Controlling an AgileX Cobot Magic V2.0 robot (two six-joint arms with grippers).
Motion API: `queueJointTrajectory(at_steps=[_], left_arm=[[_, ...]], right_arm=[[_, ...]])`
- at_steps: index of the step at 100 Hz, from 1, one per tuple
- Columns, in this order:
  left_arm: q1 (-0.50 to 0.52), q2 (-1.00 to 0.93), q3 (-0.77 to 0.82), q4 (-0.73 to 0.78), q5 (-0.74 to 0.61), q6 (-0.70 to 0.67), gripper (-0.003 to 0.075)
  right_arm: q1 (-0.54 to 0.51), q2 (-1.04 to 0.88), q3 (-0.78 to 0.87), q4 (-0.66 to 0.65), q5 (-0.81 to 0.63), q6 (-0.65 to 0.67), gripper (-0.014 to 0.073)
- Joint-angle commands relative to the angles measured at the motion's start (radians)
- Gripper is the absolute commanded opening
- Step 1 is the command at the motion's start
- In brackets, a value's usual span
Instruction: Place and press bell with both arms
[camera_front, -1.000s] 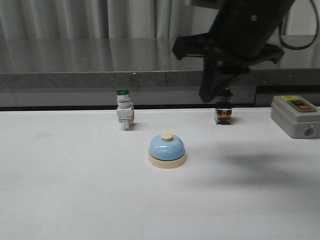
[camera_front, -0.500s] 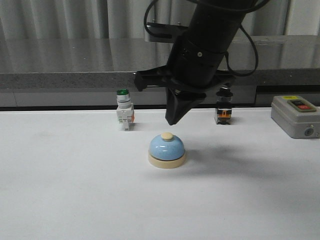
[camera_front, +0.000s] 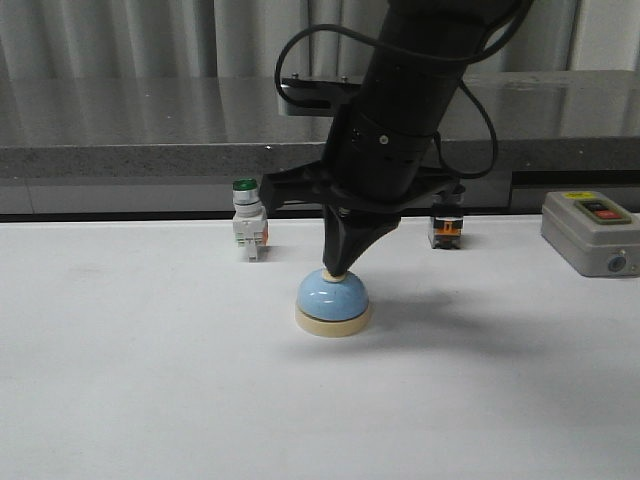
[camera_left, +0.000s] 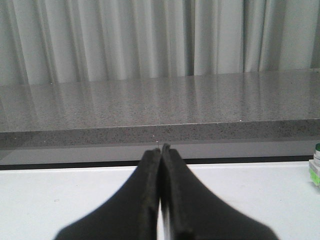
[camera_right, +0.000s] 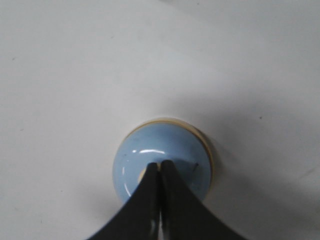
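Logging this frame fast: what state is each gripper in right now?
Left gripper: closed, holding nothing, out of the front view.
Right gripper: closed, holding nothing, tips on the bell knob.

I saw a light-blue bell (camera_front: 333, 296) with cream base on my white table (camera_front: 150, 380). Behind it stood a green-capped white switch (camera_front: 248, 220); the black arm (camera_front: 400, 130) and grey speckled counter (camera_front: 150, 150) beyond.
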Motion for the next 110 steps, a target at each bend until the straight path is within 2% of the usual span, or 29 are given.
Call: queueJointTrajectory(at_steps=[1,31,58,110], left_arm=[[0.002,-0.028,0.044,-0.009,-0.083,-0.005,-0.002],[0.002,-0.028,0.044,-0.009,-0.083,-0.005,-0.002],[0.002,-0.028,0.044,-0.009,-0.083,-0.005,-0.002],[0.002,-0.028,0.044,-0.009,-0.083,-0.005,-0.002]], right_arm=[[0.003,-0.066,-0.024,0.005,-0.009,-0.013,-0.006],[-0.023,-0.213,-0.023,-0.026,-0.008,-0.008,-0.006],[-0.137,-0.389,0.024,-0.047,-0.001,-0.008,-0.006],[-0.48,-0.987,0.518,-0.058,-0.241,-0.013,-0.006]])
